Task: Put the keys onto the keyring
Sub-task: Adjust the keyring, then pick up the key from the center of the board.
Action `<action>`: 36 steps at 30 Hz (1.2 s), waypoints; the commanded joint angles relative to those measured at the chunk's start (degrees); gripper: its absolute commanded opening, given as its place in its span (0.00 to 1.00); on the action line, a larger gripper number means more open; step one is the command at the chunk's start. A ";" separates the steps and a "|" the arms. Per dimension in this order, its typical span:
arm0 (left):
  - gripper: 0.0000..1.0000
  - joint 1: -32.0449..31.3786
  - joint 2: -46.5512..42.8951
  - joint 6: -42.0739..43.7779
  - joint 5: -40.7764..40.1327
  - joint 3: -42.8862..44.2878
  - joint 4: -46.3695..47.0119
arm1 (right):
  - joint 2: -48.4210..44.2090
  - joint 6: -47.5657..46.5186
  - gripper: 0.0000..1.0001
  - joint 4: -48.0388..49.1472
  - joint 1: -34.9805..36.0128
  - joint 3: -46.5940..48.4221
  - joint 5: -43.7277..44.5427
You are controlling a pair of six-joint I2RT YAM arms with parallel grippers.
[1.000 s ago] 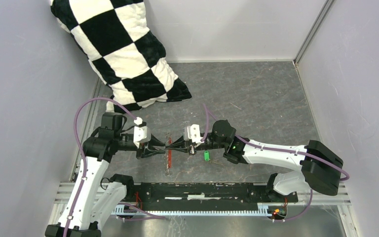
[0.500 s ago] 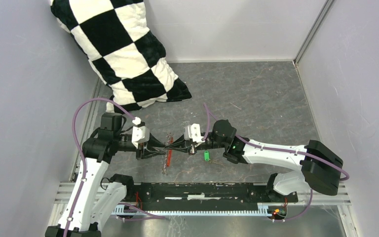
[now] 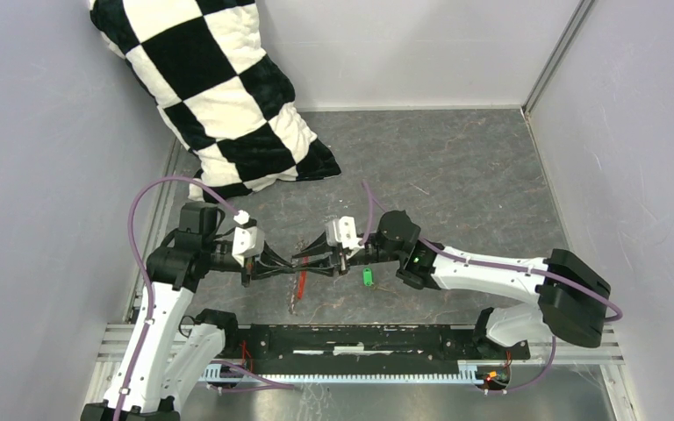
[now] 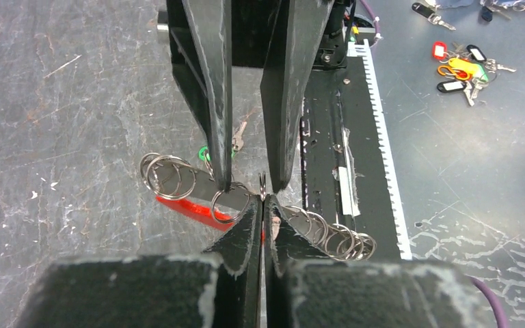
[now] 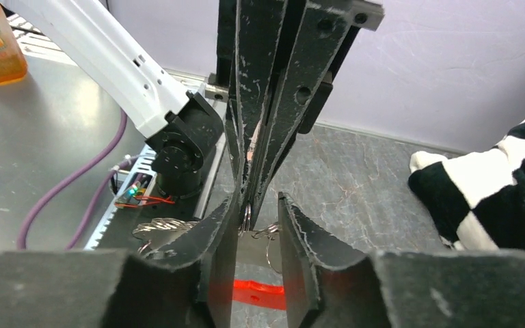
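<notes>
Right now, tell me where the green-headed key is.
In the top view the green-headed key lies on the table, just on the near side of the right arm's wrist, right of the red tag and not touching it.

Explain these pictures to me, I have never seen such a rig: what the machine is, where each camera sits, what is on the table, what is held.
Two robot arms stand at the near edge of a grey table, each ending in a two-finger gripper. One picture looks down from above; the other two come from cameras on the wrists, each showing its own fingers at the bottom. On it are a green-headed key and a checkered cushion. The left gripper is shut on the keyring, a chain of silvery rings with a red tag. The right gripper faces it, jaws apart.
</notes>
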 commanded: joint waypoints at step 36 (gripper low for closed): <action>0.02 -0.12 -14.38 60.99 8.14 -3.38 -3.51 | -8.14 18.12 0.33 3.07 -3.29 -4.17 -10.21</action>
